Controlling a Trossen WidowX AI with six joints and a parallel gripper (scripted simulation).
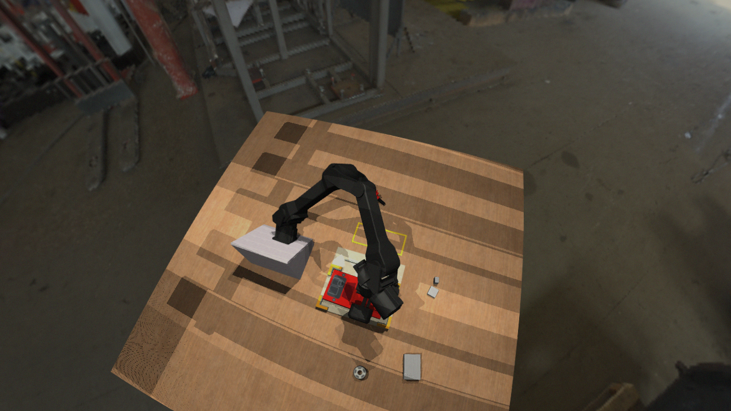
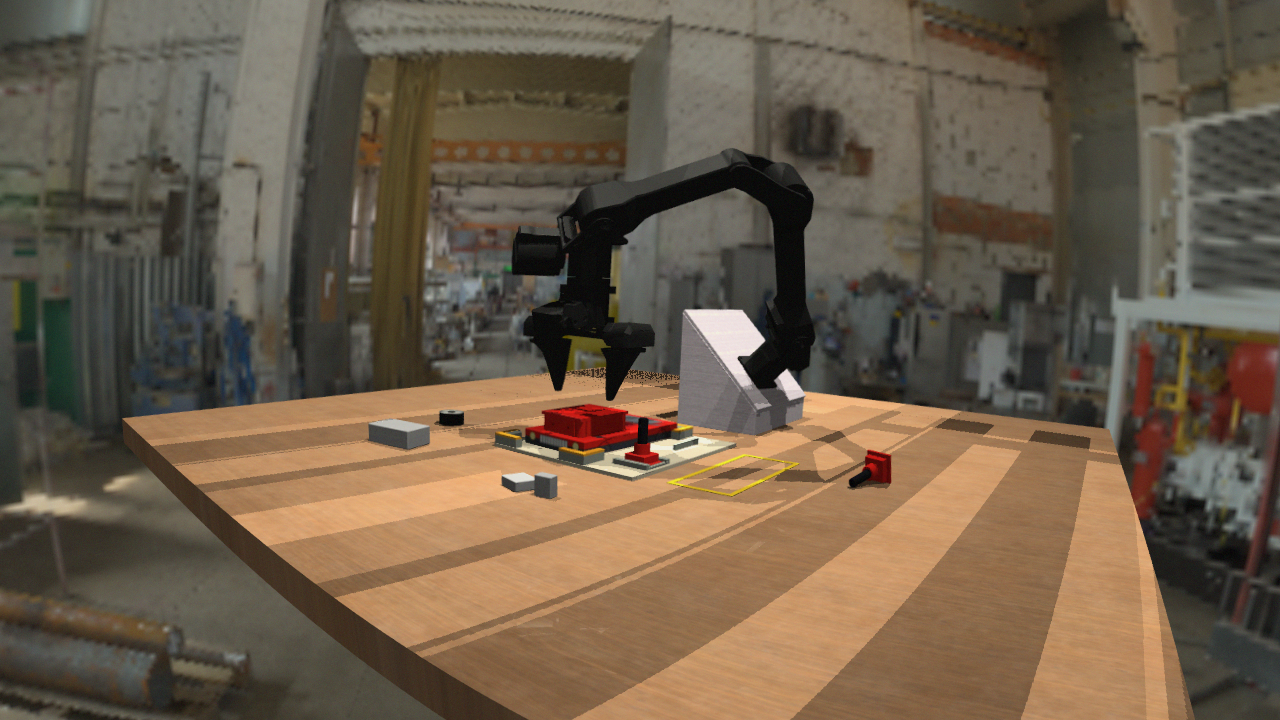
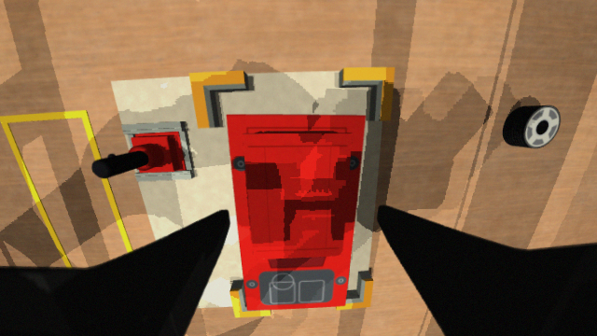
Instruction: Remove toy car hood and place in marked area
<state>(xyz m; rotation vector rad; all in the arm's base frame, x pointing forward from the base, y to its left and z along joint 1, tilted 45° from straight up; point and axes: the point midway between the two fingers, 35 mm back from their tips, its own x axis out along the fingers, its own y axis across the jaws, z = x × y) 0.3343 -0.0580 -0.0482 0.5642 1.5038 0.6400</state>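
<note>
While the arm is being held arched over the table [image 2: 805,582], the gripper [image 2: 583,380] is being kept pointed straight down above the toy car [image 2: 580,423], fingers spread wide w/ nothing between them and nothing being touched. From the wrist view, the two black fingertips are being seen on either side of the red car body, approx. level w/ its middle, clear air beneath them. The hood [image 3: 298,187] is being left in place on the car; which red panel edge marks it cannot be told. The car is being cradled on a pale base plate [image 3: 154,205] w/ yellow corner brackets. A red peg block w/ a black pin [image 3: 149,156] is being carried on the same plate, beside the car. The marked area [image 2: 733,472], a yellow outline, is being shown just beside the plate. A black-and-grey wheel [image 3: 532,126] is lying apart on the opposite side. Grey blocks [image 2: 529,483] and another red peg piece [image 2: 872,470] are being left scattered elsewhere.
</note>
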